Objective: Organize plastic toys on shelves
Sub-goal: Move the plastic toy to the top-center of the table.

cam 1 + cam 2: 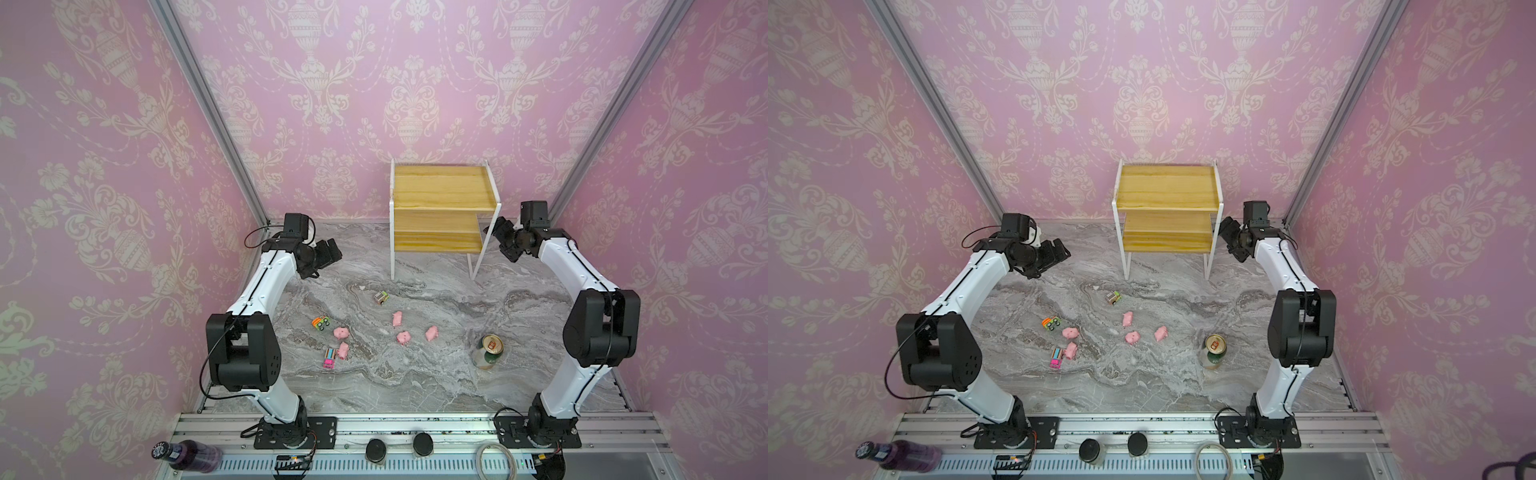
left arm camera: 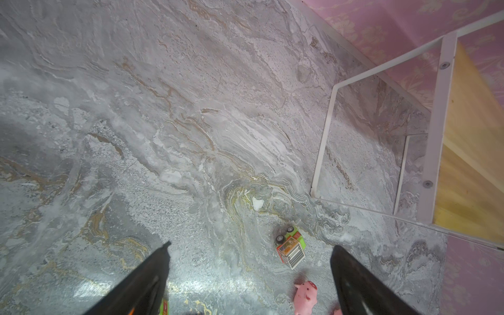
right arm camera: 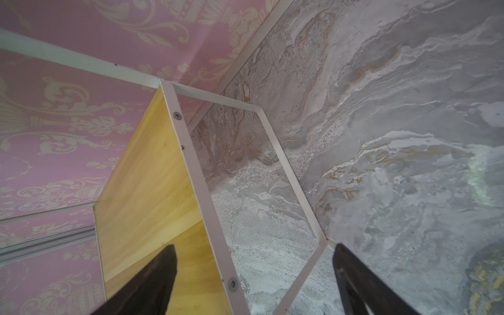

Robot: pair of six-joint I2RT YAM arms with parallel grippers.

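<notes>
Progress: nothing placed yet, all eight toys on the tabletop (image 1: pixel 415 386).
- Lower centre of both top views: pink-blue truck (image 1: pixel 329 358) nearest, just beside a pig, contact unclear.
- Left pair of pigs (image 1: pixel 341 332) and orange-green truck (image 1: pixel 321 323) sit left of centre; right trio of pigs (image 1: pixel 403 337) at centre.
- Brown-green truck (image 1: pixel 380 297) is farthest out, closest to the rack.
- Drink can (image 1: pixel 488 351) stands right of the pigs. Not a toy, so ignore it.
- Left end effector (image 2: pixel 249 245): fingers wide apart, empty, hovering at mid-left.
- Right end effector (image 3: pixel 253 245): fingers wide apart, empty, just beside the rack's right edge.
- Shelves (image 1: pixel 442 195) at upper centre by the back wall, both boards bare.

My read: eight pick-and-places remain.
</notes>
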